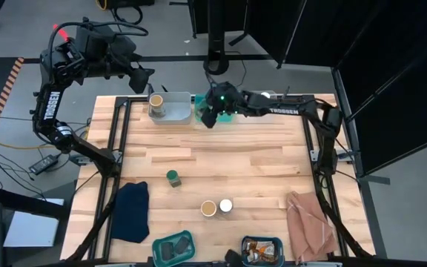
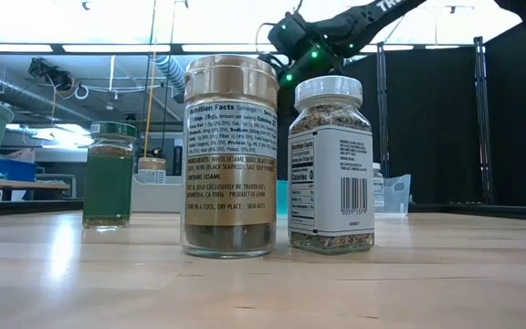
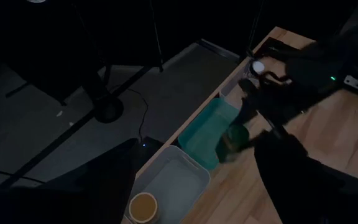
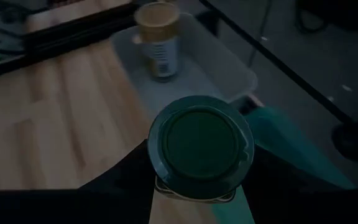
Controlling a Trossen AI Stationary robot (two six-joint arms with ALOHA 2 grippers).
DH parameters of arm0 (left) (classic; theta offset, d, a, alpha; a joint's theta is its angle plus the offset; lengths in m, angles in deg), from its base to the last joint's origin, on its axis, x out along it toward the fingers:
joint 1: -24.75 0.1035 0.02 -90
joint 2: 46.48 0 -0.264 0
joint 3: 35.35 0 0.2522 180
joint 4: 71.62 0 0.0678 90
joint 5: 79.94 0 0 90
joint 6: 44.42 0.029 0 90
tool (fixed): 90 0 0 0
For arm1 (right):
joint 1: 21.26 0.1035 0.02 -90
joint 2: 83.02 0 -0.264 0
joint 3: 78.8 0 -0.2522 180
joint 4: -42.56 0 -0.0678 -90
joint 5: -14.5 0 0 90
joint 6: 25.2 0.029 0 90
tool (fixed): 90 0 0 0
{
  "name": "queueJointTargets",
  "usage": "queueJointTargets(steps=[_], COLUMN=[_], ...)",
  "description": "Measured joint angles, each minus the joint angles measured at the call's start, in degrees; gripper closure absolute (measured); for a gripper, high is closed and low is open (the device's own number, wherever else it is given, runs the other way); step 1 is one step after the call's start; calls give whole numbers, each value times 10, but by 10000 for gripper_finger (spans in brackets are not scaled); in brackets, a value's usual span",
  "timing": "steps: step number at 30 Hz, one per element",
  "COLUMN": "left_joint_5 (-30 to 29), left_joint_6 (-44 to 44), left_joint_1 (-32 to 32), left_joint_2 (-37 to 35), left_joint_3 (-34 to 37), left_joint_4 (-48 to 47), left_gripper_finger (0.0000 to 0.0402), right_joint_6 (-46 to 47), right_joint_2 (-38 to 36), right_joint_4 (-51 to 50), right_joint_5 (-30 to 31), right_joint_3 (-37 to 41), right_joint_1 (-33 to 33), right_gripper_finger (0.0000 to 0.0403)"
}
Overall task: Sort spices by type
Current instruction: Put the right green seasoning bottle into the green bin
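Right gripper (image 1: 212,113) at the far edge of the table, clenched on a green-topped jar (image 4: 201,146). Wrist view looks straight down on the lid, a dark finger pressed against each side. Jar held above the rim of the teal bin (image 1: 227,116); hard to tell whether it hangs over the bin or over the wood just beside it.

Left gripper (image 1: 145,76) raised off the far left corner, beyond the table edge, fingers spread and empty.

Clear bin (image 1: 175,108) beside the teal one, holding one tan-topped jar (image 1: 156,100) upright at its left end.

Mid-table: second green-topped jar (image 1: 173,176) standing alone. Nearer the front, another tan-topped jar (image 1: 209,208) and a white-topped jar (image 1: 226,205) side by side, close but apart in the low view.

Front edge: teal tray (image 1: 173,250) with a dark box inside; next tray (image 1: 262,250) with brown contents, too small to make out.
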Motion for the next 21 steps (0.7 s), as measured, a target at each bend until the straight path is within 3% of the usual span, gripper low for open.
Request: queueJointTargets(steps=[8,13,21], left_joint_5=[0,0,0], left_joint_6=[0,0,0], left_joint_1=[0,0,0], left_joint_2=[0,0,0], left_joint_3=[0,0,0], left_joint_4=[0,0,0], left_gripper_finger=[76,76,76], right_joint_6=[41,104,223], right_joint_2=[0,0,0], right_joint_4=[-16,-51,-78], right_joint_5=[71,152,171], right_joint_3=[0,0,13], right_joint_1=[-34,-39,-60], right_gripper_finger=[201,201,201])
